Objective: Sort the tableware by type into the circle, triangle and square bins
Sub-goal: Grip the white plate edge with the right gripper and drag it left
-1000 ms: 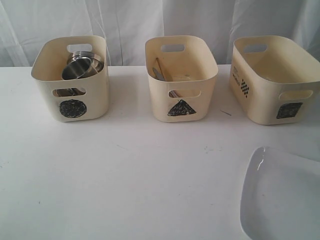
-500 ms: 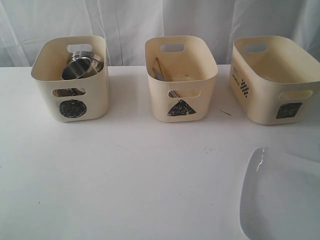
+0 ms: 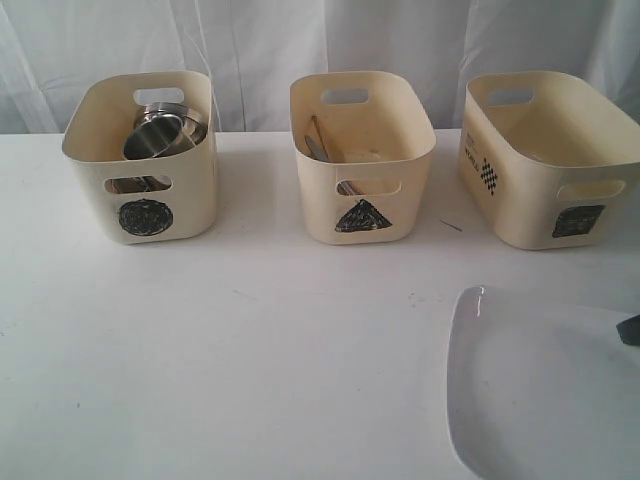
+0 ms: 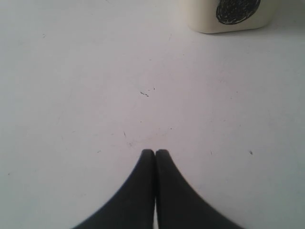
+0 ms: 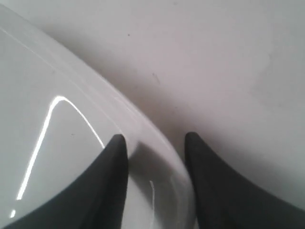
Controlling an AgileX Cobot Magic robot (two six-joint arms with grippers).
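Right claw [image 5: 152, 140]: clamped on the plate [image 3: 540, 400] rim, one finger inside the dish, one outside.
Left claw [image 4: 155, 151]: fingers pressed together, holding nothing, over the table [image 3: 250, 350].
Table: white, faintly scuffed, with a white curtain [image 3: 260, 40] behind.
Plate: at the near right, in front of the square bin [image 3: 520, 200].
Bins: circle bin [image 3: 95, 200] on the left holds steel cups [image 3: 160, 135]; triangle bin [image 3: 320, 190] in the middle holds cutlery [image 3: 318, 145].
Views: finger placement shows in the wrist views only; bin contents in the exterior view only.

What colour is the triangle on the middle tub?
Black scribbled triangle on the cream plastic tub; clearest in the exterior view.
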